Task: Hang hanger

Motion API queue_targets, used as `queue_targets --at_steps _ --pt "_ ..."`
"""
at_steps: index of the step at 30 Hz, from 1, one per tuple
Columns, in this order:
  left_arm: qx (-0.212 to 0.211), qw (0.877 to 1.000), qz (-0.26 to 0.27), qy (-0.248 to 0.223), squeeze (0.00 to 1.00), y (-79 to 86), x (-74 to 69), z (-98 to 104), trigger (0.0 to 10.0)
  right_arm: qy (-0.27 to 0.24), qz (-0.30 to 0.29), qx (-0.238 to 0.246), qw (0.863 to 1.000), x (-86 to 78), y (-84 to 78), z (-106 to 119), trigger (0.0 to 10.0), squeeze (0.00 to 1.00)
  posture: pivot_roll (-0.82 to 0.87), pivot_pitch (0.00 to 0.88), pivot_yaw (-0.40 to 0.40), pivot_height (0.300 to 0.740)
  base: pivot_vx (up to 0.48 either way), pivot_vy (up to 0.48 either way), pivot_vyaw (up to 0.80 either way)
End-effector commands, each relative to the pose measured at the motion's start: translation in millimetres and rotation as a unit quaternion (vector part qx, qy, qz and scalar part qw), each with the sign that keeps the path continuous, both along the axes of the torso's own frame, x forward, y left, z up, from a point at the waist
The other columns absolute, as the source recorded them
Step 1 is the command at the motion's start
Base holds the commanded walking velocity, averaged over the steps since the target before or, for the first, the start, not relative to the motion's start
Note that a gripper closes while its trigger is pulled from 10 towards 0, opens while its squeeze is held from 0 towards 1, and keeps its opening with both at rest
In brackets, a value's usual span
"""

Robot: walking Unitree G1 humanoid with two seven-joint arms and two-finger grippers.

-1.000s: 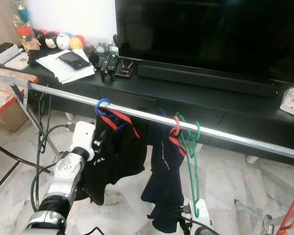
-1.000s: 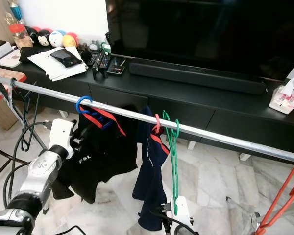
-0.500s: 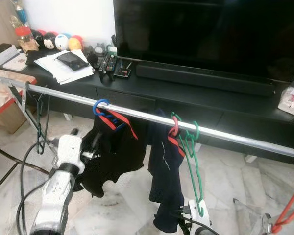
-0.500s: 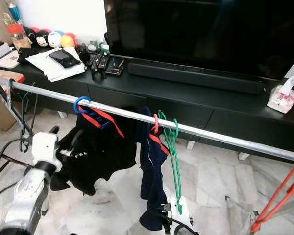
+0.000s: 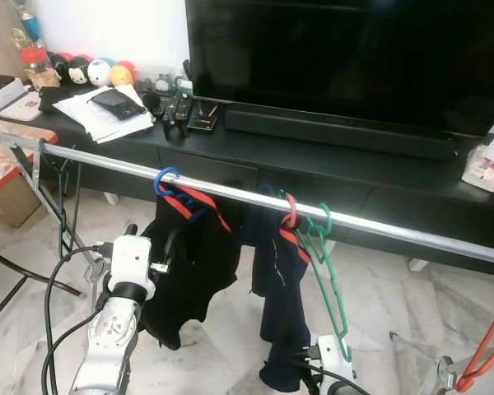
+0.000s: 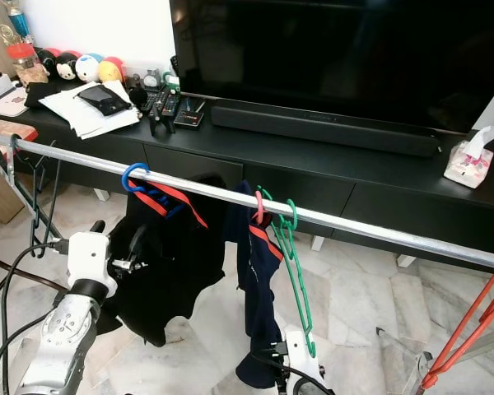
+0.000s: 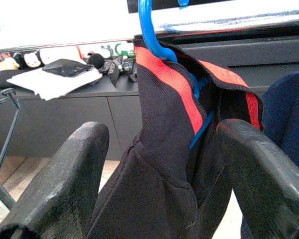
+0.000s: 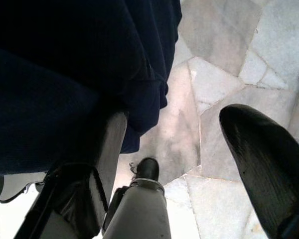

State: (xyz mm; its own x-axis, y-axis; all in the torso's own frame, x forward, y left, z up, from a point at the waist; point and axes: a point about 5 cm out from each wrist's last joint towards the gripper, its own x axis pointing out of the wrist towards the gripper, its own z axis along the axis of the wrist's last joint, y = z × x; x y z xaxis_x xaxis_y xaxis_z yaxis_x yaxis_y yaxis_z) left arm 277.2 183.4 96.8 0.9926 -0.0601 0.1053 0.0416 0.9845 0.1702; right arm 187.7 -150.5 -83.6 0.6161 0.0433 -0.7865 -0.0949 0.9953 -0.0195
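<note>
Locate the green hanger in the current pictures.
In the eye views, the green hanger hangs by its hook from the metal rail, just to the right of the navy garment on the red hanger.

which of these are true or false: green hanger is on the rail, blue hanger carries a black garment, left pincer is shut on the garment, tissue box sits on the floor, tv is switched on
1. The green hanger hangs from the metal rail. True.
2. The blue hanger carries a black garment with red trim. True.
3. The left pincer is shut on the garment. False: its fingers stand apart, on either side of the cloth.
4. The tissue box sits on the floor. False: it sits on the black TV cabinet.
5. The TV is switched on. False: its screen is dark.
</note>
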Motion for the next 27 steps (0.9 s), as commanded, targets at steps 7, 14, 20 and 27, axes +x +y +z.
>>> queue_targets --at_steps 7,14,20,27 --pt "0.01 1.0 0.006 -0.003 0.0 1.1 0.8 3.4 10.0 0.008 0.0 -0.003 1.0 -2.3 -0.9 -1.4 10.0 0.0 -0.04 0.029 -0.03 0.74 0.0 0.0 0.0" --pt "0.007 1.0 0.004 -0.003 0.0 -0.6 2.3 4.4 10.0 0.008 0.002 -0.003 1.0 -1.7 -1.4 -1.1 10.0 0.0 -0.04 0.034 -0.032 0.74 0.0 0.0 0.0" --pt "0.003 1.0 0.002 -0.003 0.0 -4.0 2.2 3.8 10.0 0.008 0.002 -0.004 1.0 -1.6 -1.7 -1.0 10.0 0.0 -0.04 0.036 -0.034 0.74 0.0 0.0 0.0" --pt "0.005 1.0 -0.005 0.002 0.0 -4.3 2.3 2.3 10.0 0.007 0.002 -0.005 1.0 -1.2 -2.1 -0.9 10.0 0.0 -0.04 0.039 -0.035 0.74 -0.247 0.0 0.0"
